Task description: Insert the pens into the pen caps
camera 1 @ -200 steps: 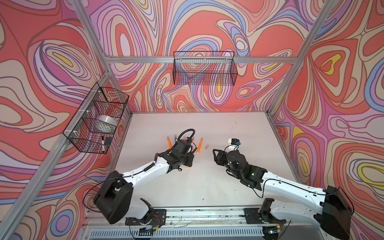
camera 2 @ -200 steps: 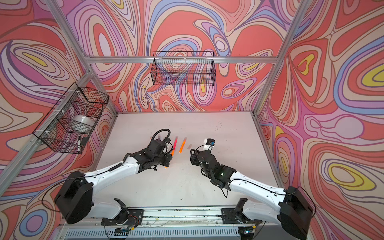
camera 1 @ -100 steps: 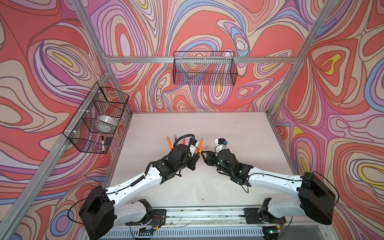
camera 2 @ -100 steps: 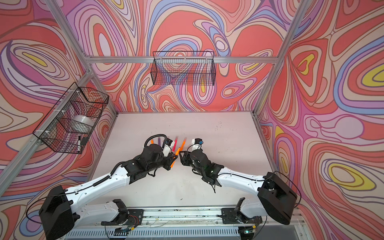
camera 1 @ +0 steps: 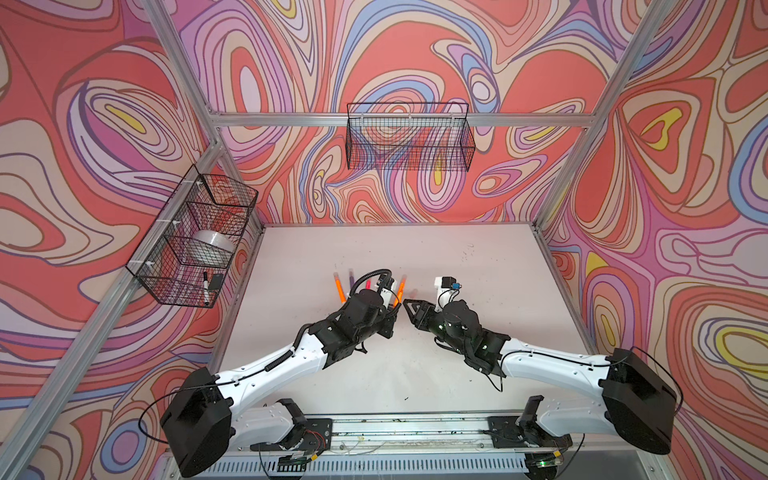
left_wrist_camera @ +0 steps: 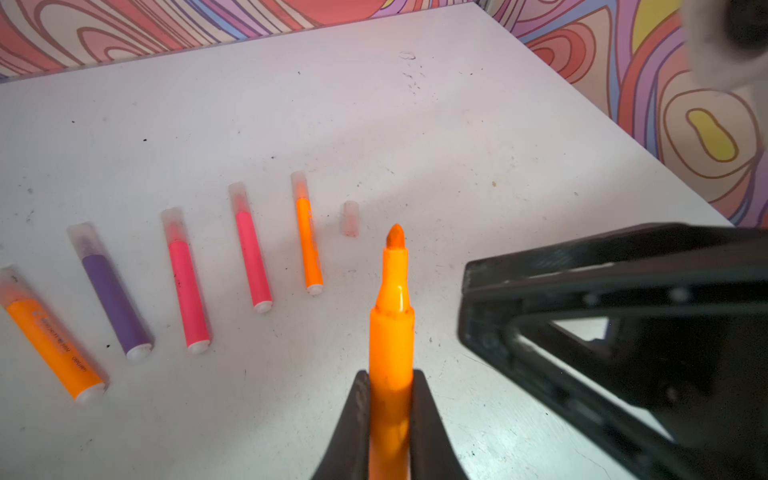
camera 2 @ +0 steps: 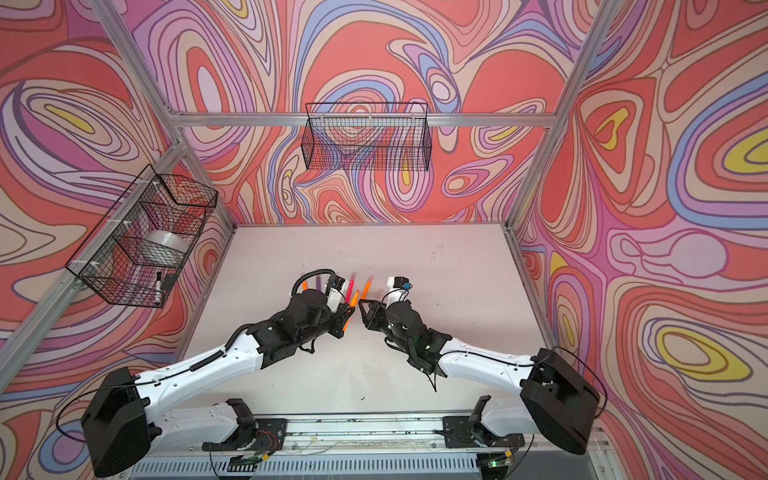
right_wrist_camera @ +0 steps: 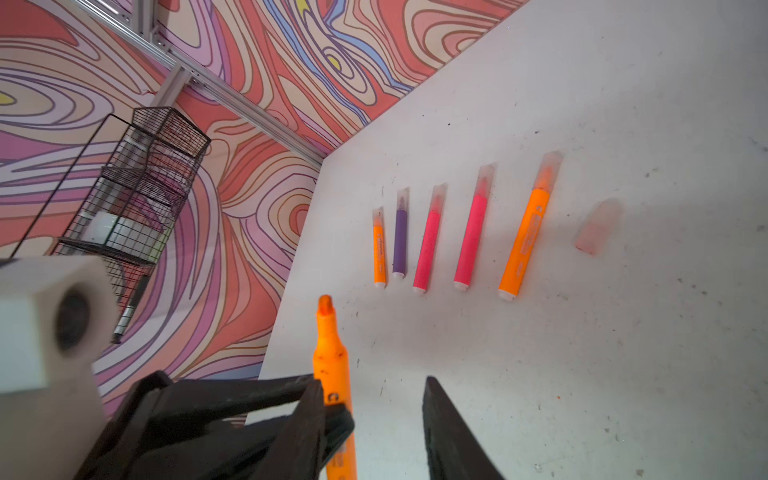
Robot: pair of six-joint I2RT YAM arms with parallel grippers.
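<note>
At the middle of the frame in both top views, the two arms are seen meeting almost tip to tip over the white table (camera 1: 457, 257). An uncapped orange pen (left_wrist_camera: 390, 332) is clamped between the jaws of the left gripper (left_wrist_camera: 390, 376) and held above the table with its felt tip bare. The right gripper (camera 1: 408, 305) is positioned just beside it, jaws parted and gripping nothing; one black finger (right_wrist_camera: 449, 436) is shown clear of the pen. Five capped pens (left_wrist_camera: 187, 291) are laid side by side in a row: orange, purple, pink, pink, orange. In both top views the row is found just above the grippers, partly hidden by the left arm. One loose cap (left_wrist_camera: 350, 218), pale and translucent, is seen lying at the row's end, just beside the last orange pen (left_wrist_camera: 308, 245) but not touching it.
</note>
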